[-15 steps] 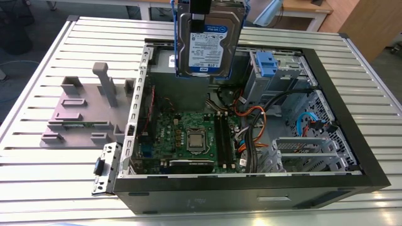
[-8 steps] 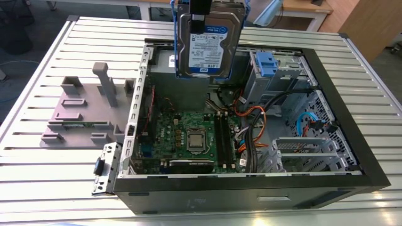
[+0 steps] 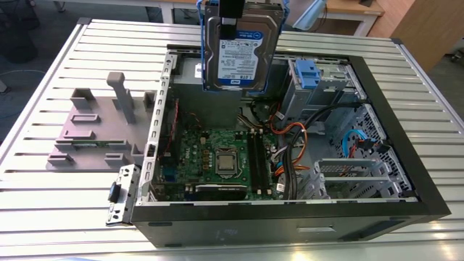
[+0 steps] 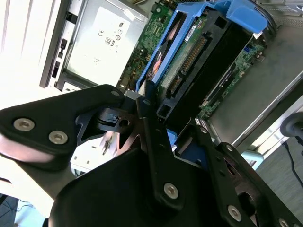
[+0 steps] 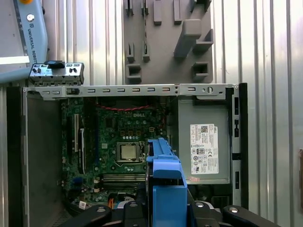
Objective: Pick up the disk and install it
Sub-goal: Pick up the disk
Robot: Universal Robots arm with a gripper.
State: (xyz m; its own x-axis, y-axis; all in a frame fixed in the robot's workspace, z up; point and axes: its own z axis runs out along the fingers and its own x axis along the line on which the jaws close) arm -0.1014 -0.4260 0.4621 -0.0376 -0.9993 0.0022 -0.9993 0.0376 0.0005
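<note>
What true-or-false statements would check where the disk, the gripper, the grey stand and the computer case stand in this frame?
1. The gripper is shut on the disk. True.
2. The disk lies on the grey stand. False: it hangs upright above the open computer case.
3. The case's side is closed. False: it is open, with the motherboard showing.
4. The grey stand is at the exterior view's left of the case. True.

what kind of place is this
Probably a robot lab bench for computer assembly: an open black desktop computer case with its green motherboard lies on a slatted silver metal table, a grey plastic stand beside it, and a black claw holds a silver-grey hard drive above.
</note>
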